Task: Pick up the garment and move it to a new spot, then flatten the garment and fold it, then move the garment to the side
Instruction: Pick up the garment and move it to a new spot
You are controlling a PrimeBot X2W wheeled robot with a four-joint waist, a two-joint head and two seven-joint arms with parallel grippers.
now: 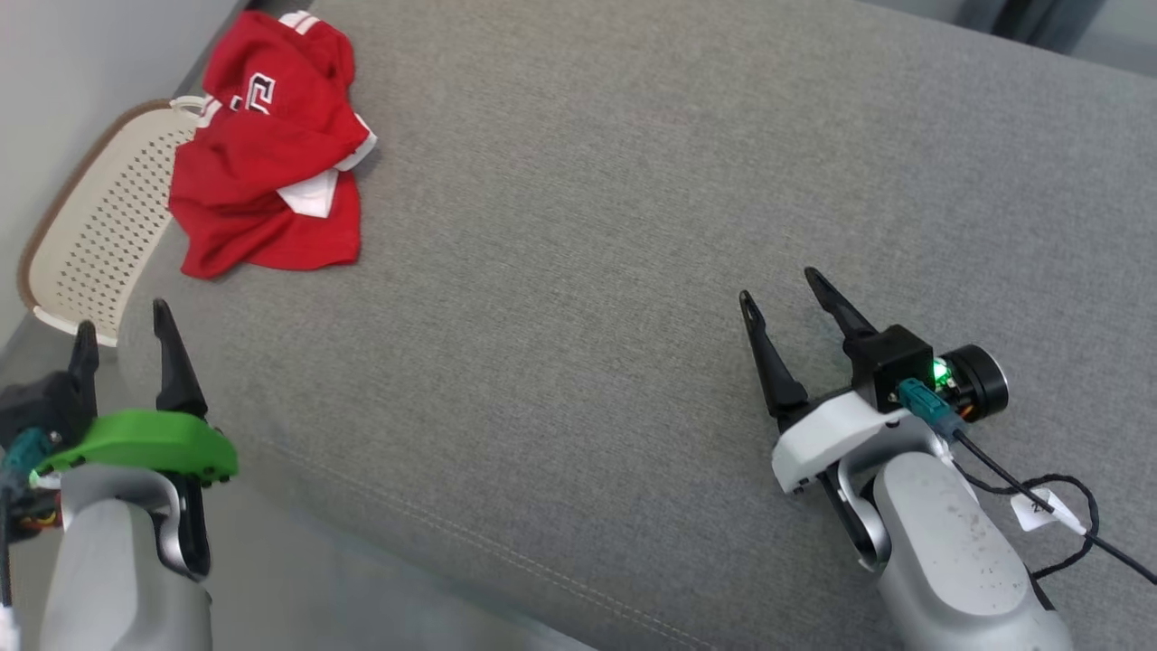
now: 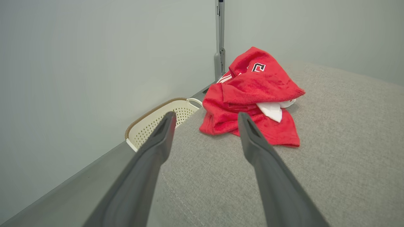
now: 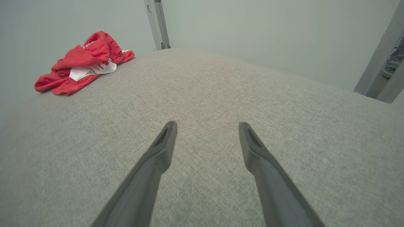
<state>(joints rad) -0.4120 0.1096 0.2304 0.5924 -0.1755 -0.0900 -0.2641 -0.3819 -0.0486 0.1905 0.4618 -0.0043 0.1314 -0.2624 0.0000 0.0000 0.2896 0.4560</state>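
Note:
The garment (image 1: 271, 154) is a crumpled red shirt with white trim, lying at the far left corner of the grey cushion (image 1: 633, 271). It also shows in the left wrist view as the garment (image 2: 252, 97) and far off as the garment (image 3: 82, 63) in the right wrist view. My left gripper (image 1: 122, 325) stands open at the lower left, near the cushion's left edge and short of the shirt, empty. In its own view the left gripper (image 2: 205, 118) points at the shirt's near hem. My right gripper (image 1: 779, 285) is open and empty over bare cushion at the right; the right gripper (image 3: 206, 126) faces plain fabric.
A cream perforated basket (image 1: 99, 226) with a brown rim stands on the floor beside the cushion's left edge, just under the shirt. A pale wall runs behind it. A metal post (image 2: 219, 37) rises in the corner. The cushion's front edge drops off below my arms.

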